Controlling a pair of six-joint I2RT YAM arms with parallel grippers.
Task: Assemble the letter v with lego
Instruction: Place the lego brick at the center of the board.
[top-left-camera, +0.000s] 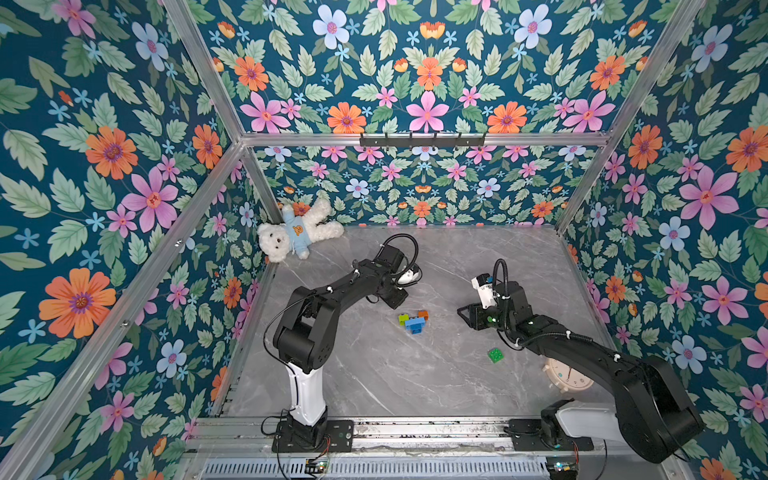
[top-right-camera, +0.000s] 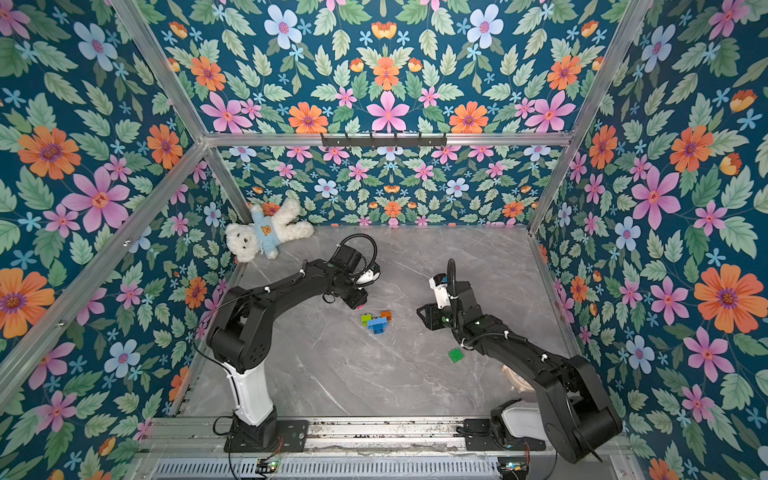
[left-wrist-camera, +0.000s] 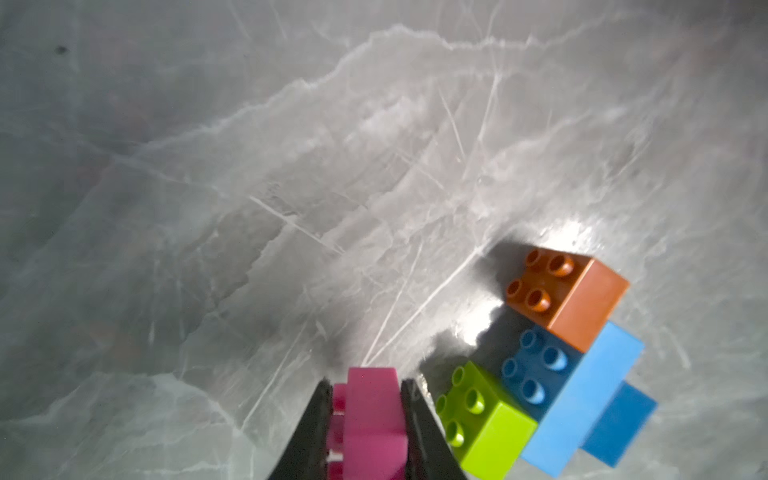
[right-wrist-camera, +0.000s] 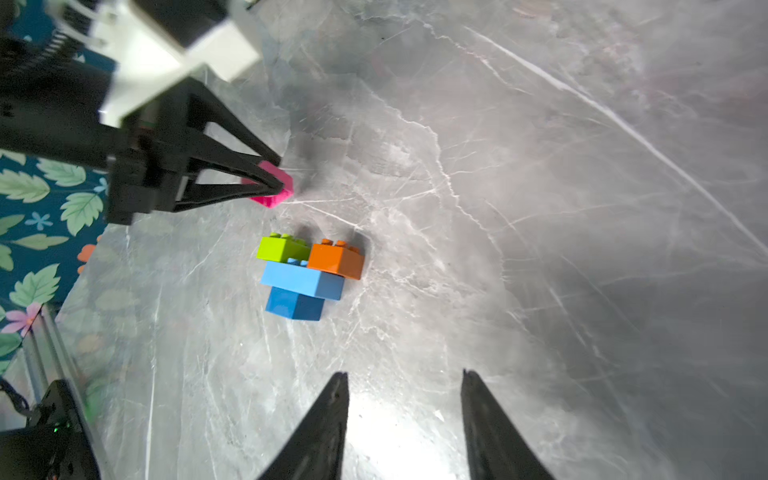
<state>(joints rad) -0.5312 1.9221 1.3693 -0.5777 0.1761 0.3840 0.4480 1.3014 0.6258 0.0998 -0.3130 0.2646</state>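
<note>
My left gripper (left-wrist-camera: 367, 382) is clamped on the pink brick (left-wrist-camera: 372, 419), just up-left of the letter v (top-left-camera: 413, 322), which sits mid-frame in both top views. In that cluster I see a lime brick (left-wrist-camera: 482, 419) and an orange brick (left-wrist-camera: 569, 291) on a light-blue brick (left-wrist-camera: 582, 399), with a dark blue brick (left-wrist-camera: 619, 424) beneath. My right gripper (right-wrist-camera: 405, 374) stands open and empty. A green brick (top-left-camera: 495, 354) lies apart, lower right. The table (top-left-camera: 374, 374) is grey marble, with a teddy bear (top-left-camera: 293, 235) at its upper-left corner and floral walls (top-left-camera: 104, 166) around it.
</note>
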